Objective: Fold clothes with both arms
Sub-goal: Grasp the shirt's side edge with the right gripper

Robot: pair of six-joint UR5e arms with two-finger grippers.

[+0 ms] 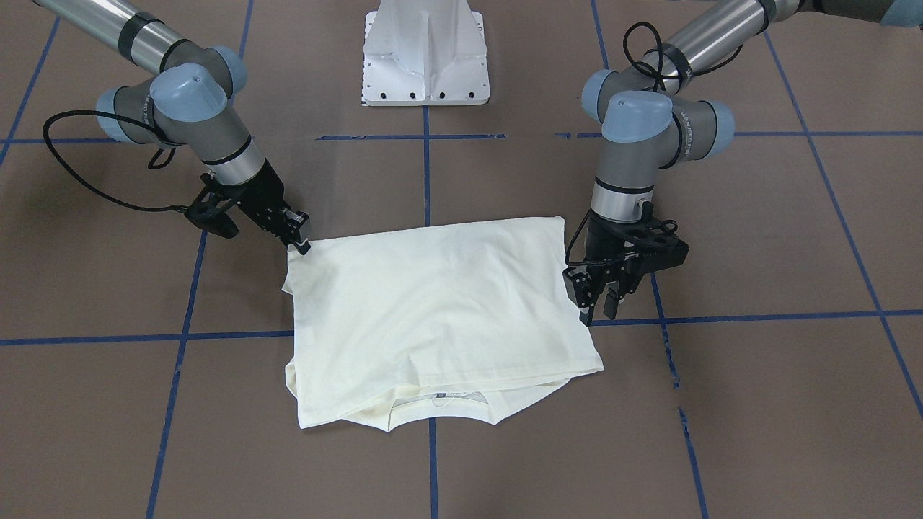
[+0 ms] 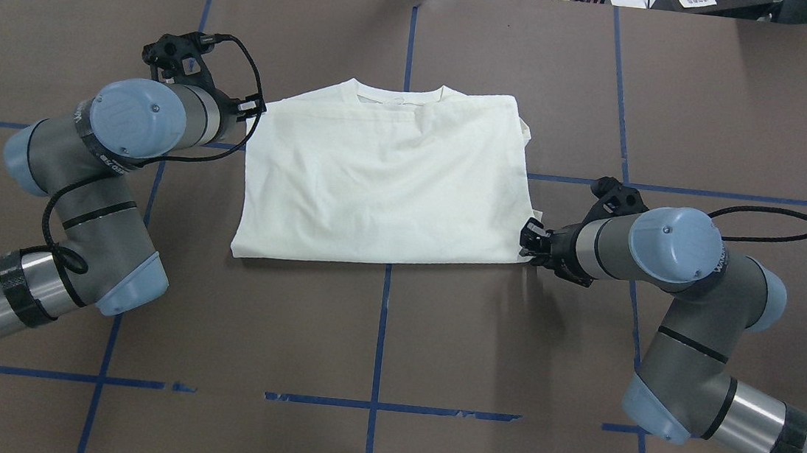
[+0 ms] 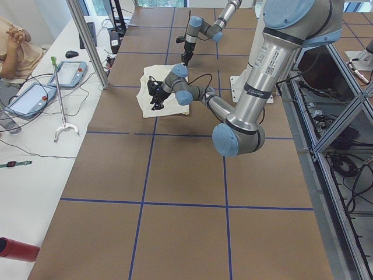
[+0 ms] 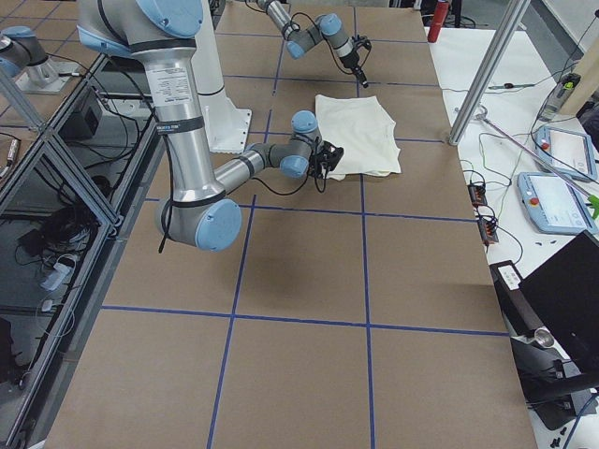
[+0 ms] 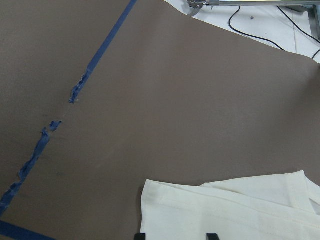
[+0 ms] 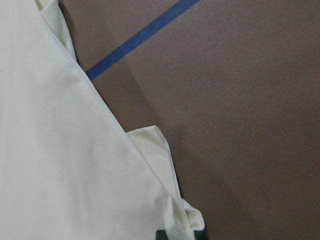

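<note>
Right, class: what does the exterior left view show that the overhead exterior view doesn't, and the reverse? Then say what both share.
Only exterior left: a person, and two tablets on a white side table. Only overhead: the shirt's neckline, at its far edge. Both: the folded cream shirt, with the left arm and right arm at opposite sides.

Brown table (image 2: 276, 318), blue tape grid (image 2: 382, 328), white pedestal (image 1: 425, 54)

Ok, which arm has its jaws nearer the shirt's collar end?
The left arm: its jaws sit beside the shirt near the collar, while the right arm is at the diagonally opposite corner.
</note>
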